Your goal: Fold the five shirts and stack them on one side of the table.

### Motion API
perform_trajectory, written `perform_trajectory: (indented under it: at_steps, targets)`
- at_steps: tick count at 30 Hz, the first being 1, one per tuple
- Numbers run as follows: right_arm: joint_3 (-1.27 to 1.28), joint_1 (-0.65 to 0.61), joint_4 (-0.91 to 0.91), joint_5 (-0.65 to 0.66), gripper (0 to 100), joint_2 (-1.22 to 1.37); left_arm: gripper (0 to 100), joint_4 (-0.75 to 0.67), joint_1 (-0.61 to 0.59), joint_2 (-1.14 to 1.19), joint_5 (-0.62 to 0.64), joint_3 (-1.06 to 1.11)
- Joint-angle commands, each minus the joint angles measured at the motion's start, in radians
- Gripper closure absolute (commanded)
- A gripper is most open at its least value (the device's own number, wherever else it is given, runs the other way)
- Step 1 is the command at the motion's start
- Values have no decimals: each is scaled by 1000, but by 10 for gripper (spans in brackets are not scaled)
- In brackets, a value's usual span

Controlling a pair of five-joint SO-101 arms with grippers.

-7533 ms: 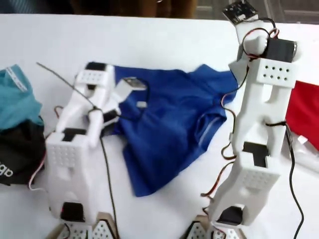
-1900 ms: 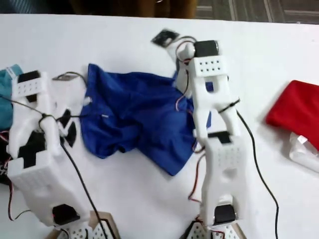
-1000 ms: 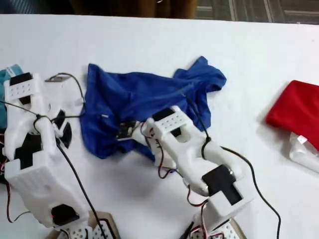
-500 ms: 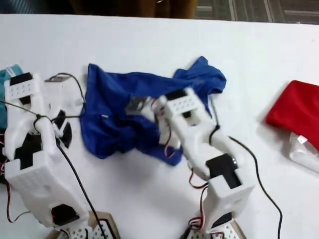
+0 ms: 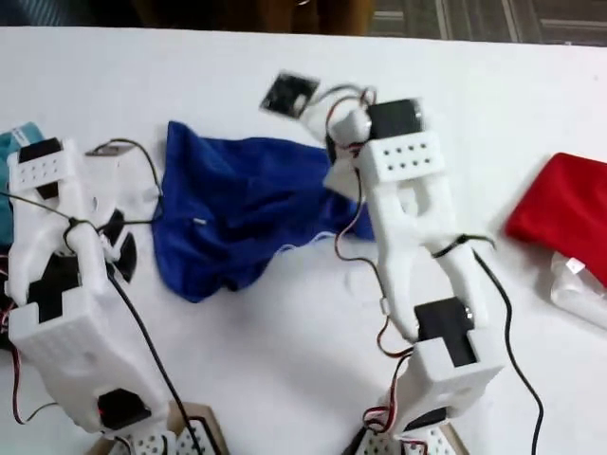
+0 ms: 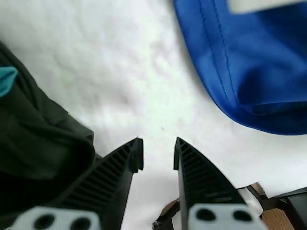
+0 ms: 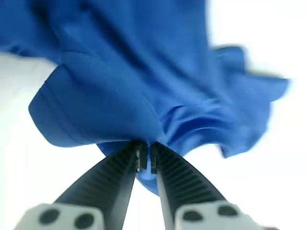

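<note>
A white table (image 5: 190, 66) spreads under both arms, with a strip of dark floor beyond its far edge. The crumpled blue short-sleeved shirt (image 5: 237, 209) lies bunched a little left of the table's middle. A folded red cloth (image 5: 564, 213) rests at the right edge, well apart from it. A teal garment (image 5: 14, 142) and a dark, almost black garment (image 6: 38, 139) sit at the left edge.

The step in hand looks like drawing one side of the blue shirt out to flatten or fold it. To do it well, the pull should probably stay low and steady so the layers slide out rather than twist. The other side likely wants pinning, or the whole shirt may simply drag along. A thin pinch of fabric could also slip free if tugged sharply.

The right gripper (image 7: 145, 158) is clenched on a gathered fold of the blue shirt, its jaws almost meeting with cloth between them. The left gripper (image 6: 158, 146) holds nothing. Its jaws stand a little apart over bare table, between the dark garment and the blue shirt's hem.
</note>
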Motion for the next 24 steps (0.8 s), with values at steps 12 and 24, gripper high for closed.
perform_trajectory:
  at_steps: [12,24]
  targets:
    - [-224,107,-156,-25,980,-47,872,9,-11,-18,5,-5]
    - [9,104,48,-161,978,-50,868,29,221,-11,12,-260]
